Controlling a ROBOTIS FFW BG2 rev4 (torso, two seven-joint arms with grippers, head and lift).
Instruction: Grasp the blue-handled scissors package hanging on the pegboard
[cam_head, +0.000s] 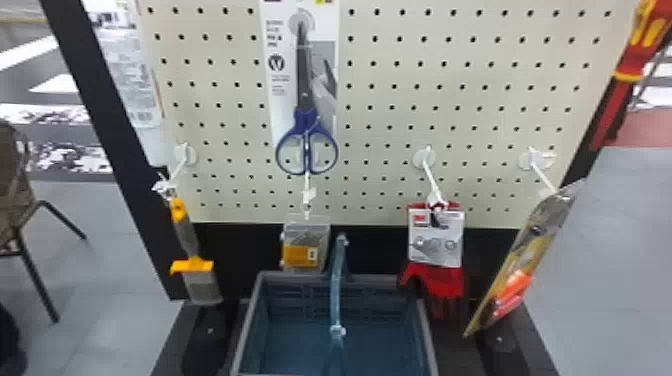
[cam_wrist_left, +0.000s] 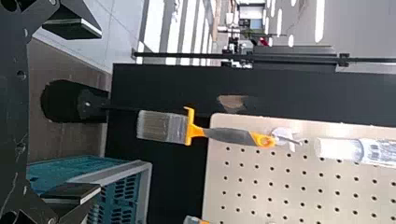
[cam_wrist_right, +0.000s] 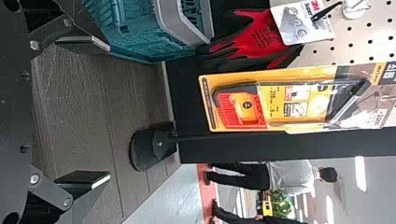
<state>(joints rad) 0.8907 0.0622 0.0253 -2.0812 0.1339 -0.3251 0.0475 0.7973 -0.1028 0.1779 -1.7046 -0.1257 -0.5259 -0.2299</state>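
Observation:
The blue-handled scissors package (cam_head: 306, 125) hangs at the upper middle of the pegboard (cam_head: 390, 120) in the head view, its dark blades up and its blue handle loops down. In the left wrist view my left gripper (cam_wrist_left: 100, 112) is open, its two fingers wide apart with nothing held, facing a hanging paint brush at a distance. My right gripper (cam_wrist_right: 109, 112) is open and holds nothing in the right wrist view; the floor and the stand's foot show beyond its fingers.
A teal basket (cam_head: 429, 340) with a grey rim stands below the board. Lower hooks hold a paint brush (cam_head: 187, 240), a small clear package (cam_head: 305, 250), red gloves (cam_head: 435, 280) and a yellow saw package (cam_head: 525, 260). A red-and-yellow tool (cam_head: 632, 65) hangs at the upper right.

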